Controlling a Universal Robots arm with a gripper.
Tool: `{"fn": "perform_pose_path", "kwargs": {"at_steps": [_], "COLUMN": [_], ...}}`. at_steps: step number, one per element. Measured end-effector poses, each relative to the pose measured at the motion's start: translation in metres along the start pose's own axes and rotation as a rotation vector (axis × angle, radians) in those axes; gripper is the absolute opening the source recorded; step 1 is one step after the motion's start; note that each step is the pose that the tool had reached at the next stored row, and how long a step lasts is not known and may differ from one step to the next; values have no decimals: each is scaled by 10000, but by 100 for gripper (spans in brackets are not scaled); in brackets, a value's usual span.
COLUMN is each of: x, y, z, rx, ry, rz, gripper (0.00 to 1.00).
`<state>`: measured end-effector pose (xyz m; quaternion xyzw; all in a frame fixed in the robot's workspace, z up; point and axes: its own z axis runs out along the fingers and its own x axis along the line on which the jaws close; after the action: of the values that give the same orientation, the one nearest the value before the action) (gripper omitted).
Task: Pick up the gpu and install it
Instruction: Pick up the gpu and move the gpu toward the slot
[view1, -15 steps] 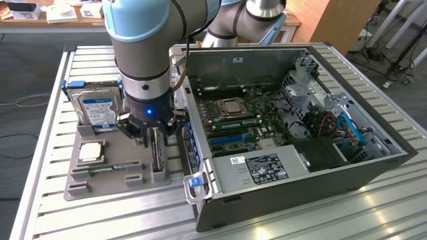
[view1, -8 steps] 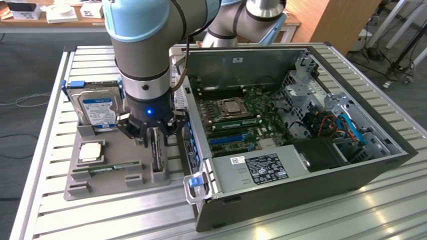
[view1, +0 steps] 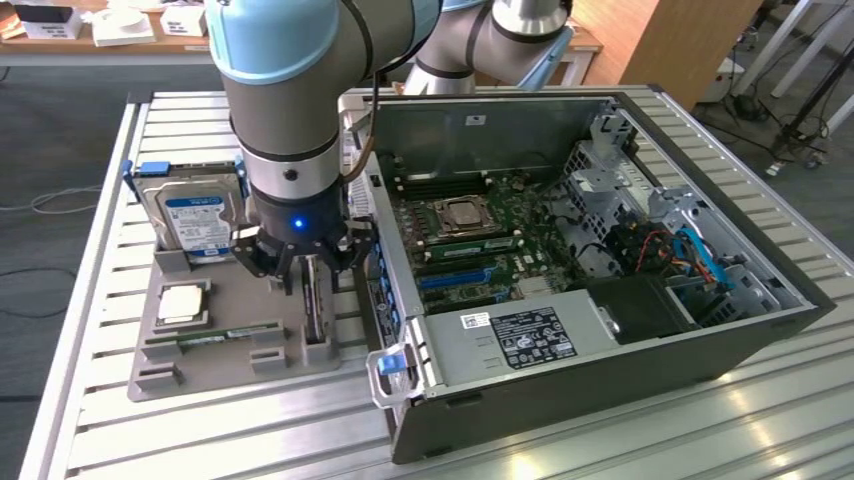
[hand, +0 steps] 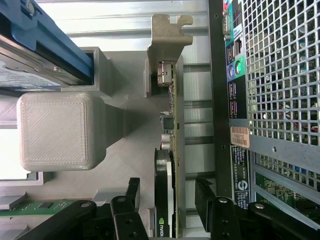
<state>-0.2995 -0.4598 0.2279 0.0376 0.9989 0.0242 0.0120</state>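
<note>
The end effector (view1: 310, 275) stands open over the gpu (view1: 315, 312), one finger on each side of the card. In the wrist view a gap shows between each finger (hand: 132, 192) and the board, so it holds nothing yet. The gpu (hand: 173, 145) stands on edge in a slot of the grey holder tray (view1: 200, 378), with its pale metal bracket (hand: 167, 30) at the far end.

I judge the card light and stiff but fragile. The best hold is probably across its flat faces near the top edge, clear of the bracket and the small exposed parts.

The open computer case (view1: 601, 330) stands just beside the card on the exterior view's right. On the other side are a grey block (hand: 57, 130) of the holder, the hard drive (view1: 198, 215), a processor (view1: 180, 303) and a RAM stick (view1: 214, 340). All sit on the slatted worktop (view1: 200, 435).
</note>
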Motion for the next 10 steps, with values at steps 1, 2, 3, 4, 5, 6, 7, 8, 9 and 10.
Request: {"fn": "perform_pose_path", "kwargs": {"at_steps": [1,2,3,4,5,6,7,8,9,10], "x": [0,0,0,0,0,0,0,0,0,0], "y": [0,0,0,0,0,0,0,0,0,0], "z": [0,0,0,0,0,0,0,0,0,0], "rx": [0,0,0,0,0,0,0,0,0,0], "ry": [0,0,-1,0,0,0,0,0,0,0], "rz": [0,-1,0,0,0,0,0,0,0,0], "gripper": [56,56,56,56,56,56,56,56,55,55]}}
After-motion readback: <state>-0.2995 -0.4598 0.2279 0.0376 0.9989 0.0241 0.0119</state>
